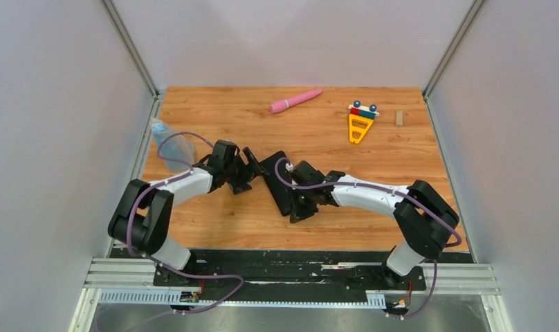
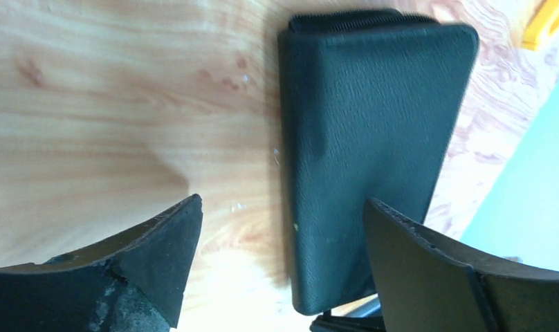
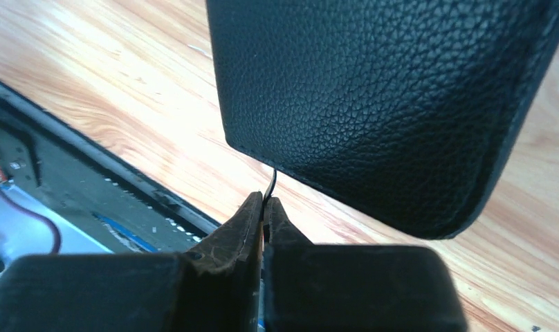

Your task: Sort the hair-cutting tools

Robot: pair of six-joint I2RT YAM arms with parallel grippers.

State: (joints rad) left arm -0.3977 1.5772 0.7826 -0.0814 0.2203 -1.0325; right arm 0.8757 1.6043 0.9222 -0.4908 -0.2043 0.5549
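Top view: scissors and combs are not being shown; likely inside the black zip case [image 1: 278,178]. Left wrist: left gripper [image 2: 282,202] is being held wide astride its edge. Right wrist: right gripper [image 3: 263,202] is being clamped on its zip pull [image 3: 272,181]. Scissors judged stiff, slick: ring handles advised.

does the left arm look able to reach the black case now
Probably yes: its jaws stand open at the black case, nothing between; the right jaws pinch only a thin tab at its other end.

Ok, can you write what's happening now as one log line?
left hand: open at black case | right hand: shut on thin black strand at case edge | case: on table
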